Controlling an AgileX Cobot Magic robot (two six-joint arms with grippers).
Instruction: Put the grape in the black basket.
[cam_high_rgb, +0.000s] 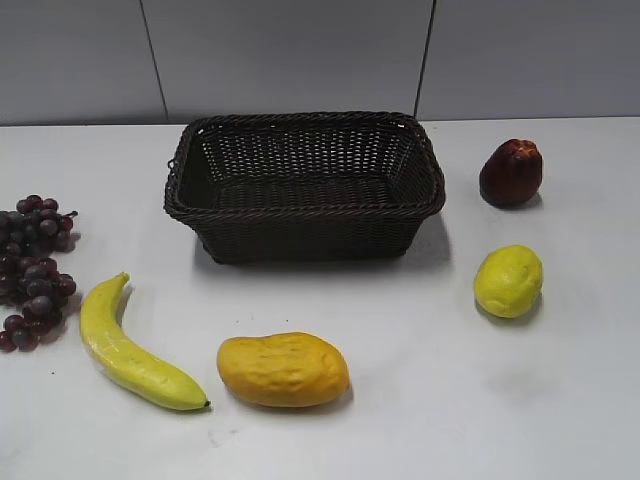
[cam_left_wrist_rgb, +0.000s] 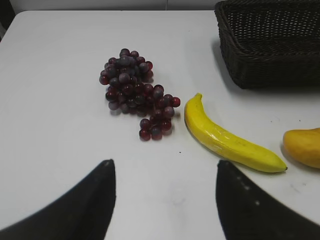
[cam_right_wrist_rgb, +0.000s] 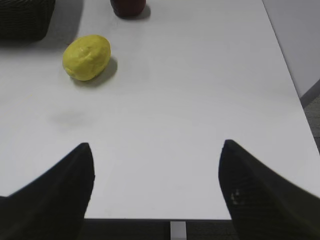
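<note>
Nothing of the job is done yet. My left gripper (cam_left_wrist_rgb: 165, 200) hangs above the table with its jaws spread wide and empty, and my right gripper (cam_right_wrist_rgb: 156, 192) gapes just as empty. The grape (cam_left_wrist_rgb: 135, 90) lies ahead of my left jaws, slightly left, a banana (cam_left_wrist_rgb: 225, 140) just beside it. Farther ahead to the right stands the black basket (cam_left_wrist_rgb: 270, 45), nothing showing inside. Reaching, gripping, carrying and dropping all remain.

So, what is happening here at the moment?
Nothing is being handled yet. The grape lies on the white table beside the banana, outside the black basket, which is empty. The left pincer is open, short of the grape; the right pincer is open over bare table.
</note>
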